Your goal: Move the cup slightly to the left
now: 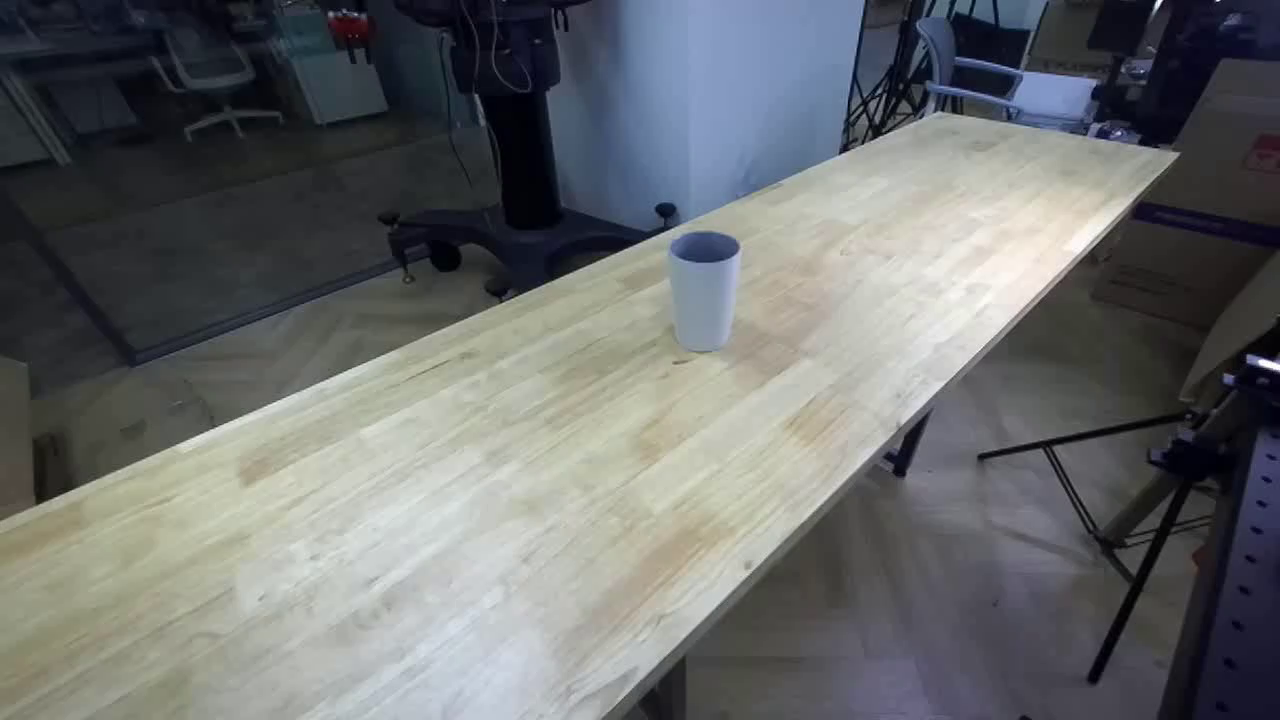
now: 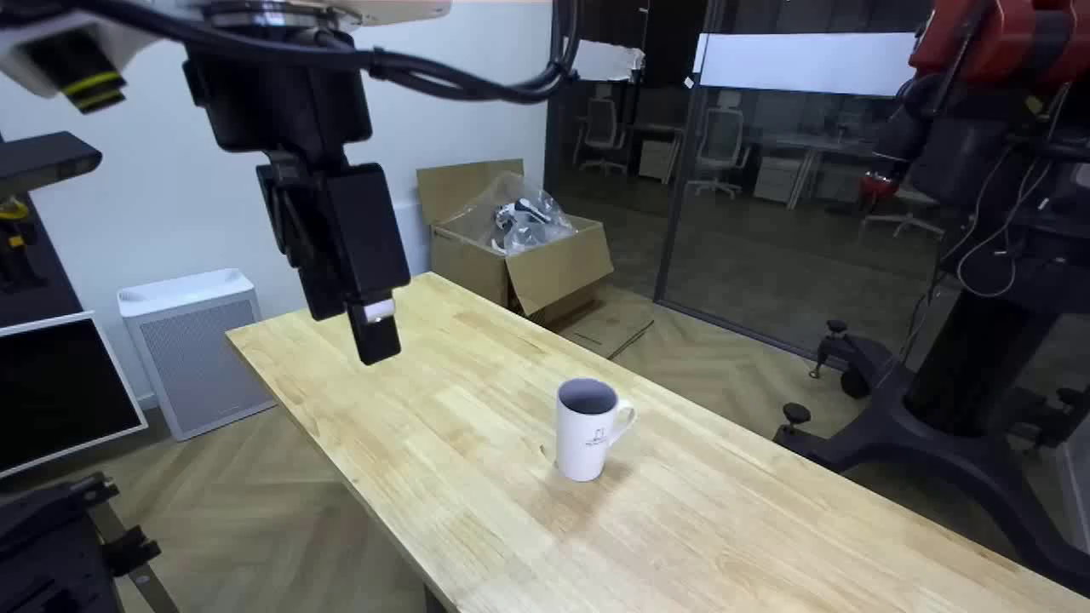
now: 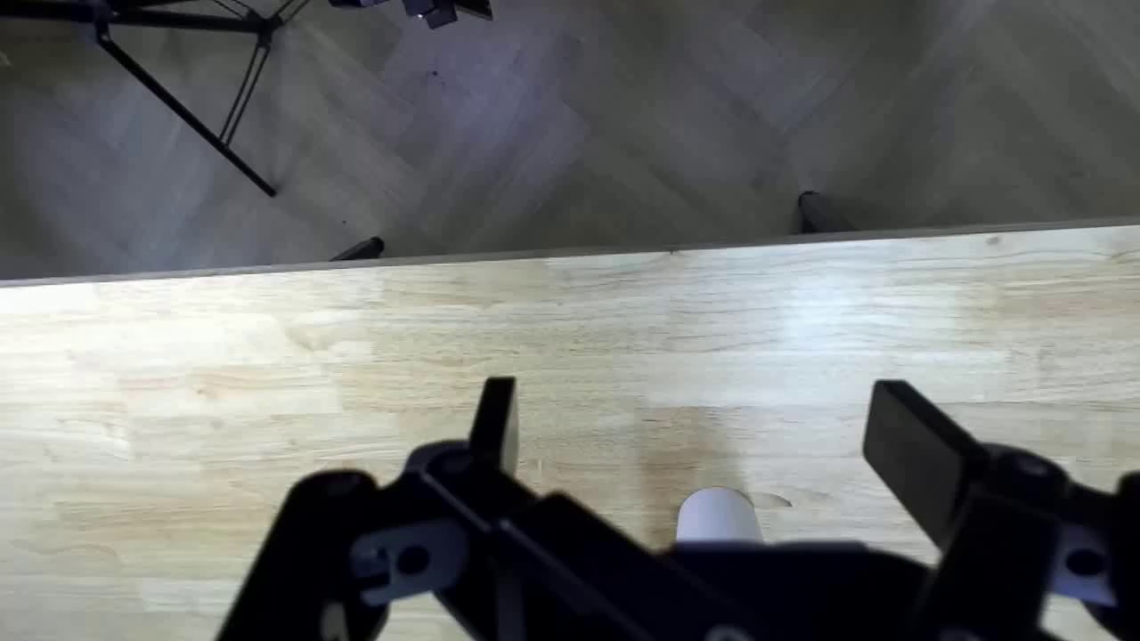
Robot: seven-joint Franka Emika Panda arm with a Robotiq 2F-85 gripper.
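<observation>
The white cup (image 1: 704, 300) stands upright on the long wooden table (image 1: 450, 540). It has a dark grey-blue inside. In an exterior view the cup (image 2: 583, 438) shows a handle on its right side and a small dark print. My gripper (image 2: 352, 319) is well above the table, apart from the cup, up and to the left of it in that view. In the wrist view the gripper (image 3: 699, 427) is open with nothing between its fingers. The lower part of the cup (image 3: 717, 516) shows there below the fingertips; the rest is hidden behind the gripper body.
A black wheeled stand (image 1: 530, 235) is beside the table's long edge. An open cardboard box (image 2: 511, 255) and a white air purifier (image 2: 200, 349) stand beyond the table end. A tripod (image 1: 1110, 540) is on the floor. A cable (image 2: 477, 85) hangs from the arm.
</observation>
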